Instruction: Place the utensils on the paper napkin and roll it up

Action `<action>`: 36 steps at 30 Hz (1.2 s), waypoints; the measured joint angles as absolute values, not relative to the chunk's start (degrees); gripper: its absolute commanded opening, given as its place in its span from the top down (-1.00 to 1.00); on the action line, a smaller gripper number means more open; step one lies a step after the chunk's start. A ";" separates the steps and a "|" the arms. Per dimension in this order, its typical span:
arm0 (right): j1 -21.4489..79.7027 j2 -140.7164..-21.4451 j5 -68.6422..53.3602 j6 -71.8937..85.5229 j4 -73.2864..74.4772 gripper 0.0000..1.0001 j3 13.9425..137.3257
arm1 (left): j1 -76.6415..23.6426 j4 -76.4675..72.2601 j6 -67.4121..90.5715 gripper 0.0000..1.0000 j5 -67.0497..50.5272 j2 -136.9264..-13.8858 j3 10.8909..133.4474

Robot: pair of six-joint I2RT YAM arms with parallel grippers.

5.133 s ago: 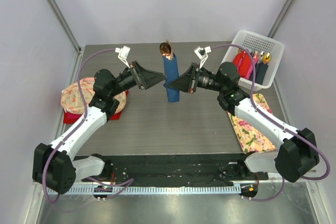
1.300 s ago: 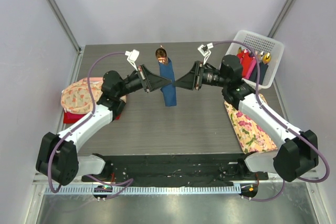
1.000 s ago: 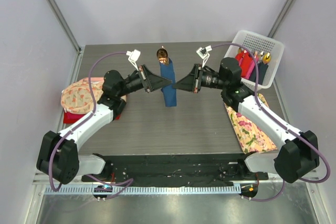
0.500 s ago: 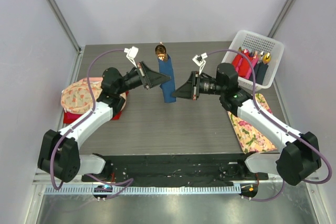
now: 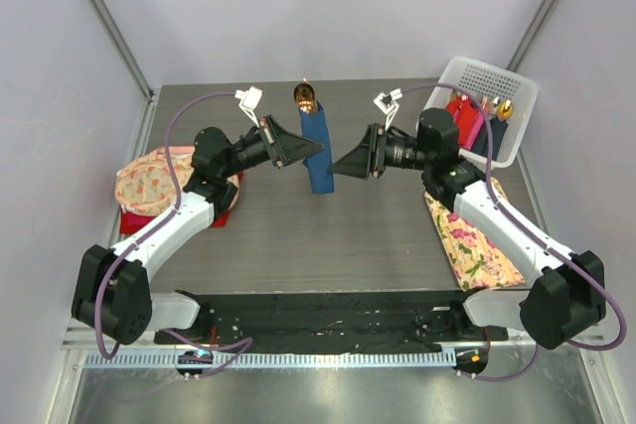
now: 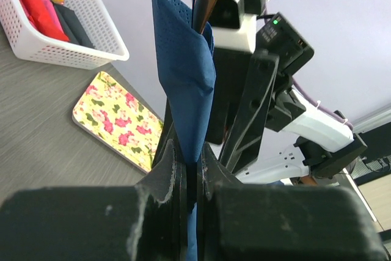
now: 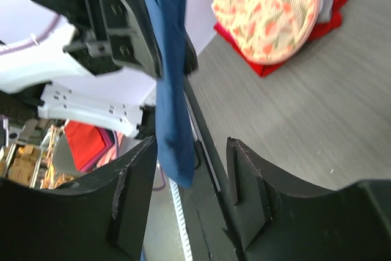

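Nearest the arm bases, a flowered cloth [image 5: 475, 245] is lying flat on the right of the grey table [image 5: 298, 235]. On the left, a rounded pile of flowered cloths [image 5: 149, 186] is sitting over something red. Further in, above the middle of the table, the paper napkin [image 5: 320, 176], rolled into a dark blue tube, is being held upright by the left pincer [image 5: 316, 150]. That pincer's fingers are being pressed narrowly onto the tube about midway along it. The utensils [image 5: 305, 96] are being carried inside the tube, with their copper-brown ends, one a shiny spoon bowl, sticking out above its top. The right pincer [image 5: 339, 167] is being held just beside the tube on its right, with its fingers spread wide and nothing gripped between them. At the far right, red, pink and dark rolls with gold tips are being kept in a white basket [image 5: 494, 74].
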State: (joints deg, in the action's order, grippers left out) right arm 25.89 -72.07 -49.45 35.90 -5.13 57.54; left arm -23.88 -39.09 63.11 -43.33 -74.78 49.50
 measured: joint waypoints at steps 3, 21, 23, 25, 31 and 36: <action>24.62 -72.36 -49.58 38.28 -7.29 -0.21 59.61 | -23.88 -39.16 63.13 1.00 -43.38 -74.81 49.50; 25.52 -78.89 -49.67 48.23 -13.87 0.11 65.19 | -25.50 -40.12 64.03 1.00 -45.39 -74.91 49.30; 25.78 -78.89 -49.67 48.69 -14.52 0.13 65.19 | -25.58 -40.14 64.07 1.00 -45.67 -74.94 49.30; 25.93 -78.89 -49.65 49.08 -15.07 0.18 65.19 | -25.78 -40.27 64.07 1.00 -45.89 -75.00 49.25; 26.20 -78.89 -49.60 49.71 -15.42 0.45 65.19 | -26.26 -40.58 64.07 1.00 -46.30 -75.35 49.25; 26.20 -79.02 -49.63 49.69 -15.18 0.83 65.19 | -26.26 -40.99 64.10 1.00 -46.76 -75.40 49.25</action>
State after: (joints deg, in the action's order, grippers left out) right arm 26.20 -79.02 -49.63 49.69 -15.18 65.19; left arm -26.26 -40.99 64.10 -46.76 -75.40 49.25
